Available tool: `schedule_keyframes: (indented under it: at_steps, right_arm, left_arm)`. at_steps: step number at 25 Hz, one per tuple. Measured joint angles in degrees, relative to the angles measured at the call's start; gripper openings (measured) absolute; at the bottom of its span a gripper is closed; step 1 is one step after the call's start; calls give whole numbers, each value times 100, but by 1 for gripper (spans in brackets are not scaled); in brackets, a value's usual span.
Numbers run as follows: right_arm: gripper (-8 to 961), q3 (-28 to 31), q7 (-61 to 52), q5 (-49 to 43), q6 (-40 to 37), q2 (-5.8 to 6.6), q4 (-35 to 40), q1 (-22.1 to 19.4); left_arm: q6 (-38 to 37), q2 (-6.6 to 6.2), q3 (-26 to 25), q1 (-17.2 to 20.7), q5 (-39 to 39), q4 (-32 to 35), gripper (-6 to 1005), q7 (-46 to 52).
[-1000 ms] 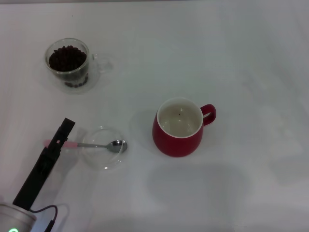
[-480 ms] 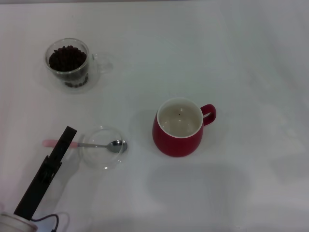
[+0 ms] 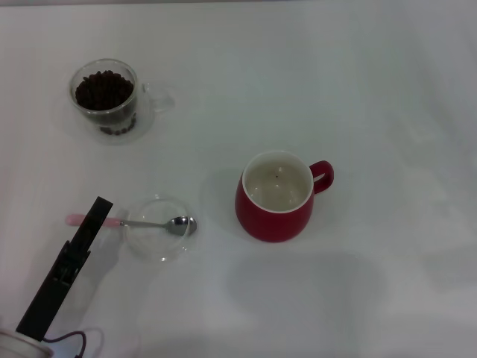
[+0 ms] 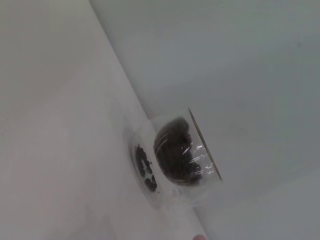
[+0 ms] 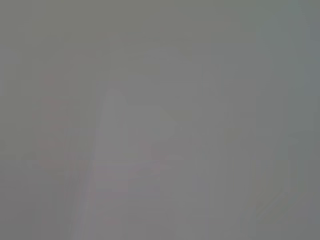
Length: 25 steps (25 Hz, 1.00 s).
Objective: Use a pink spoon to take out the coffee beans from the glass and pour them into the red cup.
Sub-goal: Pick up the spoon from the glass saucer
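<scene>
My left gripper (image 3: 99, 209) sits over the pink spoon (image 3: 130, 222) handle, which runs crosswise beneath it; finger opening indiscernible.

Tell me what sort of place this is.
Probably a staged tabletop test bench, not a real kitchen: a bare white table holds only the glass of coffee beans, the red cup and the pink spoon lying across a glass dish.
</scene>
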<state>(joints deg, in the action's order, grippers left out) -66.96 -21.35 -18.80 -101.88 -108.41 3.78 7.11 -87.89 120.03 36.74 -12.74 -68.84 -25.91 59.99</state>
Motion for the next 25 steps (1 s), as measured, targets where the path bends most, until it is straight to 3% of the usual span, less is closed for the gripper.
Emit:
schedule_keyframes:
  at_steps: [24, 25]
  right_arm:
    - [717, 9, 0, -1, -182, -100, 48, -44]
    - [717, 9, 0, -1, -182, -102, 51, -45]
  left_arm:
    - [236, -15, 18, 14, 23, 167, 545, 315]
    - [269, -15, 17, 9, 23, 210, 502, 355]
